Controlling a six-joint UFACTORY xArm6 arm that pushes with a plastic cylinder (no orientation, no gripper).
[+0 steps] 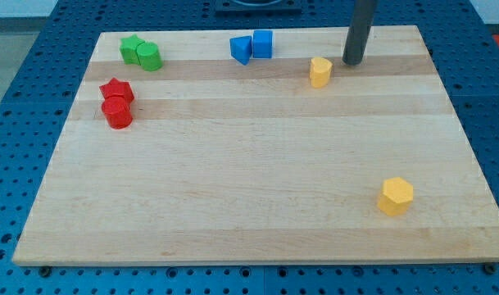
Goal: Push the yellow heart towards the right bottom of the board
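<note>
Yellow heart near the board's top, the tip just beside it on the view's right — apart, a bare rod holding nothing.

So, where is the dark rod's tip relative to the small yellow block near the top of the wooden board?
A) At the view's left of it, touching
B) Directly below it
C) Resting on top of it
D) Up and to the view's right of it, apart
D: my tip stands a little up and to the view's right of the small yellow block, with bare wooden board showing between them.
</note>
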